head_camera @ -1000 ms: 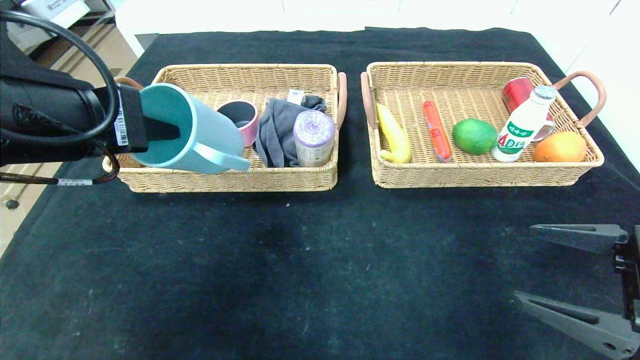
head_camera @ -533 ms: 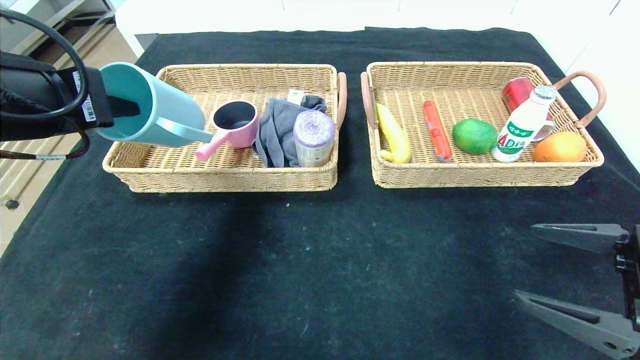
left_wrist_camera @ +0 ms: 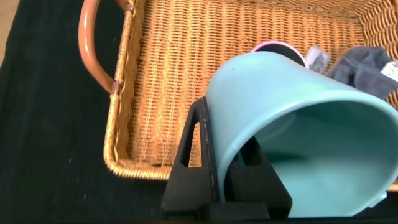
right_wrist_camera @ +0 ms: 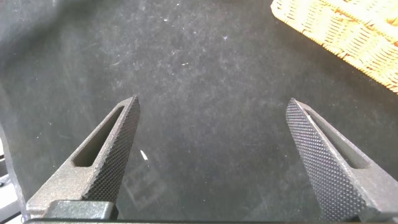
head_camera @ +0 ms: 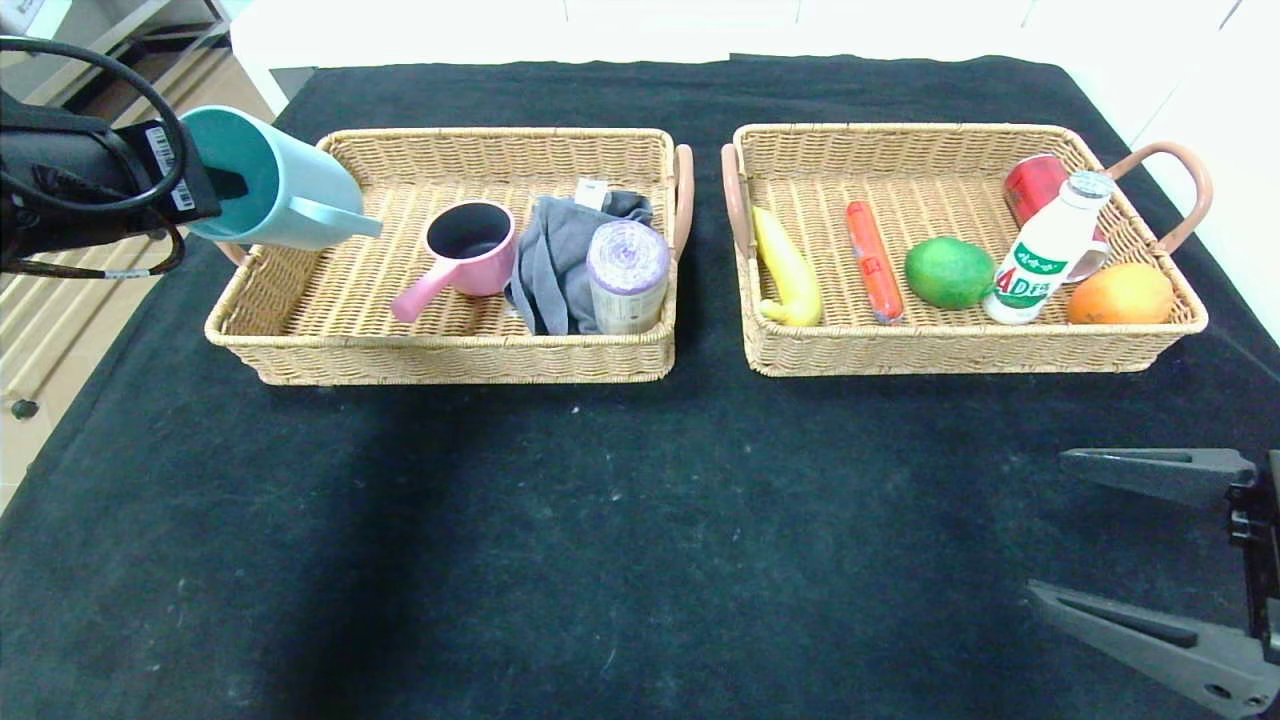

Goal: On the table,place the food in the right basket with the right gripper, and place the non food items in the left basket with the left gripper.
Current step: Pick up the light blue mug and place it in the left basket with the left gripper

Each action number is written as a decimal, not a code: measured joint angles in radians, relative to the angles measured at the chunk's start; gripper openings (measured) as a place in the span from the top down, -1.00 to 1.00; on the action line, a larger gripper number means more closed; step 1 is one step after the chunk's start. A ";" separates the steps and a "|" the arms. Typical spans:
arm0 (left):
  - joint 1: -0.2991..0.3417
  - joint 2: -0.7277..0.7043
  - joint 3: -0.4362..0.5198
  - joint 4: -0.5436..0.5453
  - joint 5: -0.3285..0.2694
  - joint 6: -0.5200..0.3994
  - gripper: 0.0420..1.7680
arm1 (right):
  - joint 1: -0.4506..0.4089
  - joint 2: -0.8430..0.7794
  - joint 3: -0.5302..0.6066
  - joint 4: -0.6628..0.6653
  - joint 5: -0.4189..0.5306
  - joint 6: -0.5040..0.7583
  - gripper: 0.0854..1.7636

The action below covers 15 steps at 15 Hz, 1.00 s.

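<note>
The sorting looked almost finished; the right basket already held the food, namely a yellow banana, an orange sausage, a green lime, a white drink bottle leaning on a red can, and an orange; the left basket held a pink cup with its handle pointing toward the front, a grey cloth and a purple-topped roll. No loose item showed on the black tabletop between the baskets and the robot, so by my reckoning only one thing was left to place; that was the light blue mug, tilted on its side in the air over the far left corner of the left basket, its mouth turned toward the arm. The left gripper was clamped on the mug's rim (one finger inside, one outside, as the left wrist view showed); the mug was not yet resting on the wicker. The right gripper hung idle over bare tabletop at the near right, fingers spread wide and holding nothing; its share of the work appeared done. What remained, I judged, was to lower the mug into the free space at the left end of the basket and let go.
</note>
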<state>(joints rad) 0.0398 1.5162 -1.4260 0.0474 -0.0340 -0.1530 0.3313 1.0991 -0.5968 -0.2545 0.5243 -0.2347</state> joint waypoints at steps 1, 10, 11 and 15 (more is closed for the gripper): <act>0.004 0.019 0.000 -0.015 -0.004 -0.001 0.84 | 0.000 0.000 0.000 0.000 -0.001 0.000 -0.94; 0.018 0.147 -0.024 -0.111 0.007 0.001 0.84 | -0.002 0.001 0.000 0.000 0.000 0.000 -0.94; 0.019 0.154 -0.024 -0.111 0.006 0.002 0.84 | -0.002 0.001 0.000 0.000 0.000 0.000 -0.94; 0.019 0.170 -0.020 -0.111 0.006 0.005 0.84 | -0.004 -0.001 0.000 0.000 0.000 0.000 -0.94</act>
<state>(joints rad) 0.0589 1.6862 -1.4455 -0.0638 -0.0283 -0.1481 0.3274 1.0983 -0.5970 -0.2545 0.5247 -0.2343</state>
